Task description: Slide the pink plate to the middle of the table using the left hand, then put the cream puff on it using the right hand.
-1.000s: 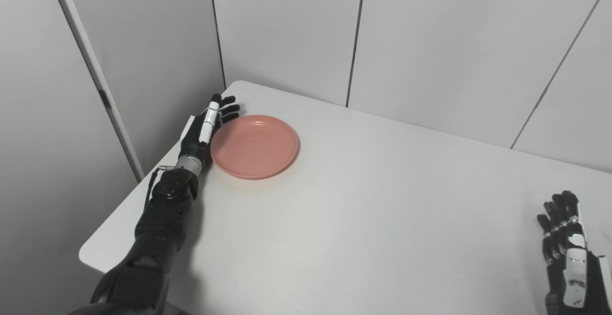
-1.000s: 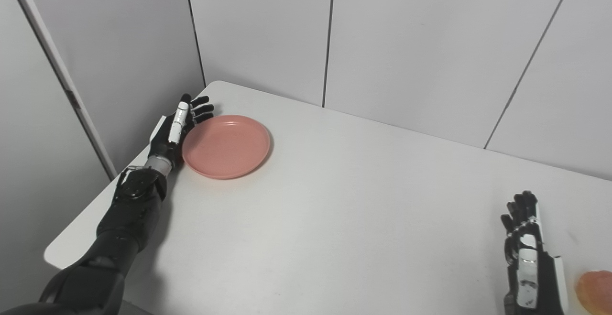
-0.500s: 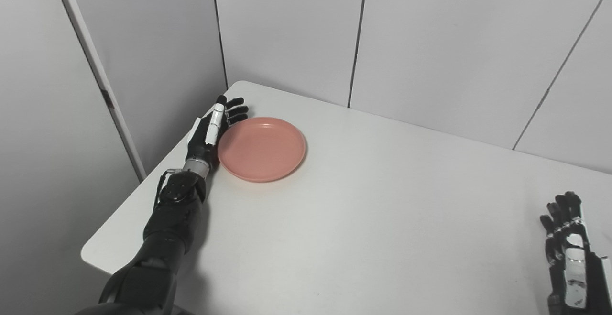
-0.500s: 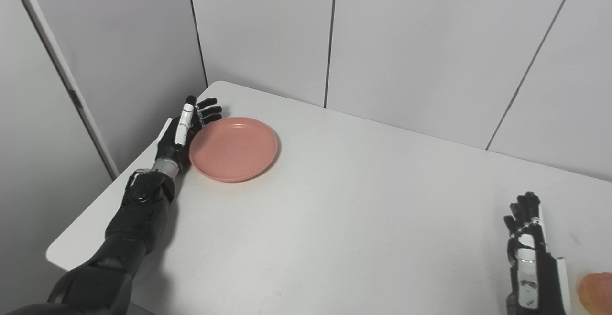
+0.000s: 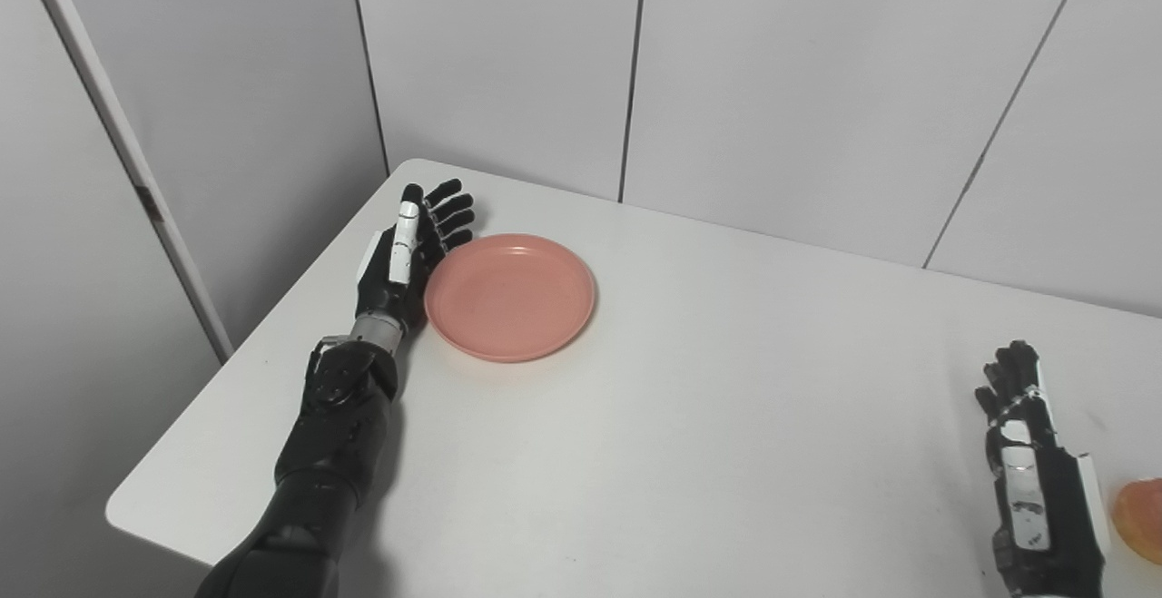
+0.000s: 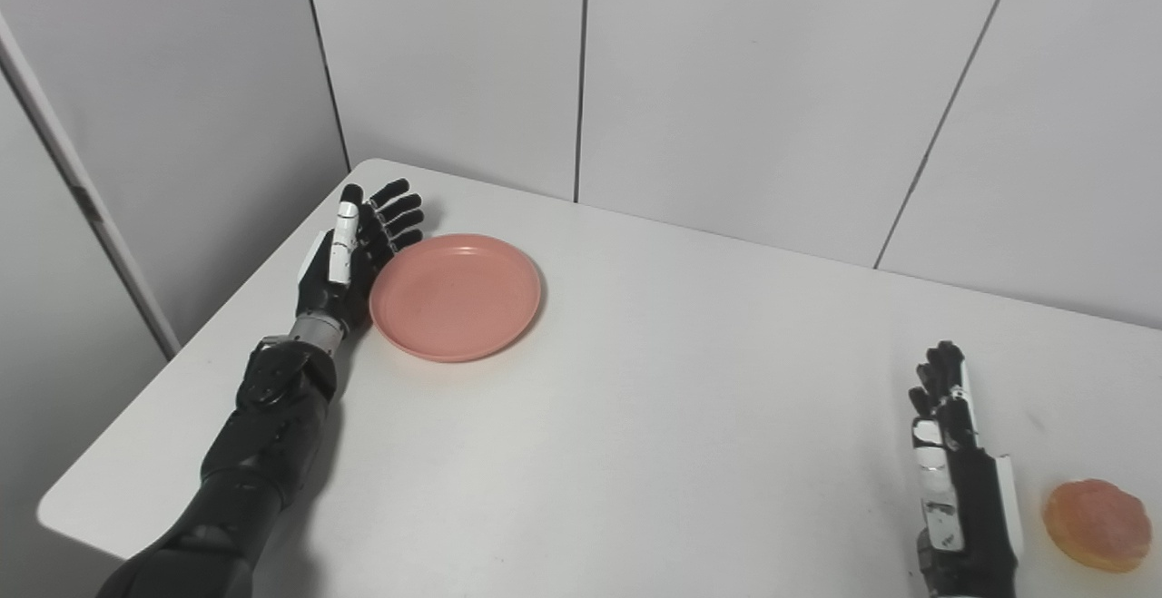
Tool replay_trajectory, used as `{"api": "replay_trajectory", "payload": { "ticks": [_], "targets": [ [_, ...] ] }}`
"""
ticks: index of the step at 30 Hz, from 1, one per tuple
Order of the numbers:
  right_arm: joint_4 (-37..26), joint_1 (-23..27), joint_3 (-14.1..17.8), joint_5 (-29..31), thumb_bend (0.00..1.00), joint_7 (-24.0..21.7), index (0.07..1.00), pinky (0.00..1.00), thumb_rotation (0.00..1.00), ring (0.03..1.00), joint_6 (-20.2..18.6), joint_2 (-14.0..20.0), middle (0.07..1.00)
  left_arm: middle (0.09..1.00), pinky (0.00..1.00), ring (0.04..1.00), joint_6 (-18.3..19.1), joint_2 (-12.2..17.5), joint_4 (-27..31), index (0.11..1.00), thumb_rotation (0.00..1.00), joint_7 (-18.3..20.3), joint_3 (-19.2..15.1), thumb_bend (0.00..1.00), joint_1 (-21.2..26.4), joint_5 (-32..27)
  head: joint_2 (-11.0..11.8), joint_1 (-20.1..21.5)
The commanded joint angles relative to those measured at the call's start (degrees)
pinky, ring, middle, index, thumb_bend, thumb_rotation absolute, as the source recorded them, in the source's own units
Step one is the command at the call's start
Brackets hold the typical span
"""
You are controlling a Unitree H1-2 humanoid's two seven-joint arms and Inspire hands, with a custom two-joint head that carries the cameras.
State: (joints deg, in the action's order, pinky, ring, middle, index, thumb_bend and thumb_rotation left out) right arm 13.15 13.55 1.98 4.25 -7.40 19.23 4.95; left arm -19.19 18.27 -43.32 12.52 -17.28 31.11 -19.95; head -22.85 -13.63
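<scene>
Left of centre, toward the upper left of the frame: left hand (image 5: 410, 258) set edge-on upon the white table (image 5: 690, 416), palm facing the pink plate (image 5: 510, 296), fingers (image 5: 448, 208) extended and slightly fanned, holding nothing. Palm side pressed against, or just beside, the plate's left rim; actual contact hard to confirm from either view. Fingers reaching past the plate's far-left edge, toward the table's back corner. Dark forearm running down to the bottom edge on the left.

Plate flat on the table, empty, lying in the left half of the tabletop, well short of the middle.

At the lower right of the frame: right hand (image 6: 953, 480) resting low over the table, thumb side toward the camera, fingers (image 6: 939, 376) straight and close together, pointing away toward the wall, gripping nothing. Thumb clearly seen.

Just right of that hand, near the lower right corner: cream puff (image 6: 1097, 524), round and orange-tan, sitting on the table, apart from the hand with a narrow strip of bare table between. Cut off at the frame edge in the left eye view, whole in the right eye view. Well apart from the plate.

Behind the table: plain grey wall panels (image 5: 508, 53) with dark vertical seams.
</scene>
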Motion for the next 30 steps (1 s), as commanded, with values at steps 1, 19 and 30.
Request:
{"api": "replay_trajectory", "payload": {
  "ticks": [1, 19, 30],
  "targets": [
    [9.7, -8.3, -1.0, -0.8, 0.71, 1.4, 0.993, 0.99, 0.9, 0.979, 1.7, -2.7, 0.997, 0.808, 0.81, 0.827, 0.1, -2.2, 1.6, 0.779, 0.98, 1.3, 0.7, 0.74, -1.9, -0.8, -0.4, 1.2],
    [5.3, -8.8, -2.8, -6.1, 0.68, 6.5, 0.981, 1.0, 0.86, 0.982, -2.9, -7.4, 0.975, 0.829, 0.85, 0.858, 4.6, -4.8, 6.7, 0.796, 0.97, 6.3, 2.2, 0.72, -6.7, -3.8, -3.0, 19.5],
    [5.1, -7.9, -4.3, -11.2, 0.69, 10.9, 0.966, 0.99, 0.93, 0.979, -5.2, -10.3, 0.971, 0.834, 0.89, 0.864, 8.0, -5.7, 6.2, 0.799, 0.97, 9.3, 1.7, 0.68, -6.7, -6.2, -3.3, 27.1]
  ]
}}
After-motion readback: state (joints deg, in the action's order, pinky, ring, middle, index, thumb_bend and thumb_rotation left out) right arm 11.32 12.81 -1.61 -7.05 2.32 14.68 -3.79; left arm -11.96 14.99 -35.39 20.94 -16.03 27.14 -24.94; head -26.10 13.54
